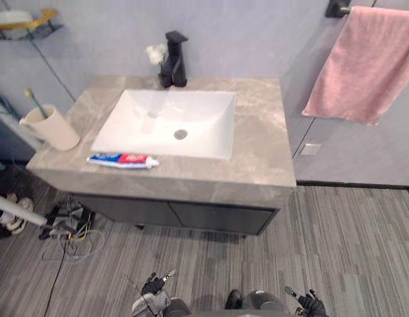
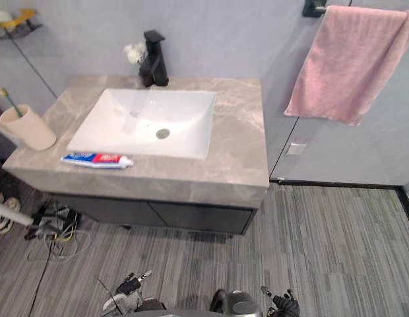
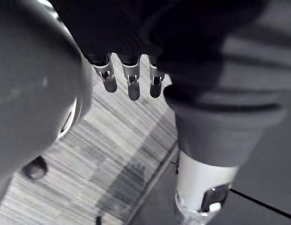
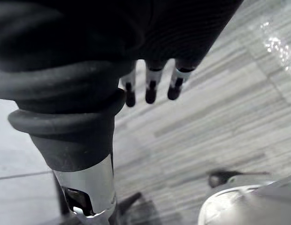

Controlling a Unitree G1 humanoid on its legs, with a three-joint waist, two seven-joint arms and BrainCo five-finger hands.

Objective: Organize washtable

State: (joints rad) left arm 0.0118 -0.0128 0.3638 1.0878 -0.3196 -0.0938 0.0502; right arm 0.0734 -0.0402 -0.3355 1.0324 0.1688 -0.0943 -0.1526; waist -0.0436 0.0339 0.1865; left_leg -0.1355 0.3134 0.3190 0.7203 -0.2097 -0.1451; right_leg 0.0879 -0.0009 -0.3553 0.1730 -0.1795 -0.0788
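Low at the bottom edge of the eye views, the left hand (image 1: 154, 285) and the right hand (image 1: 311, 304) are small and partly cut off. The wrist views bring them close: the left hand's fingers (image 3: 133, 84) hang straight and loosely spread over the striped floor (image 1: 336, 244), holding nothing, and the right hand's fingers (image 4: 151, 91) hang the same way, also empty. Both hands are well apart from the desk (image 1: 260, 132).

On the desk's front strip a toothpaste tube (image 1: 123, 160) lies flat, just before the left front corner of the white sink (image 1: 191, 109), cap end to the right. At the desk's left end stands a beige cup (image 1: 51, 127); a toothbrush (image 1: 36, 104) sticks out of it, its lower part hidden inside. Behind the sink rises a black faucet (image 1: 173, 61), with a small white object (image 1: 155, 54) beside it that is too blurred to name.

A pink towel (image 1: 366, 63) hangs on the wall to the right, cut off by the picture's edge. A wall shelf (image 1: 23, 26) is clipped by the upper left corner, and shoes (image 1: 13, 214) on the floor at the left are partly out of frame.
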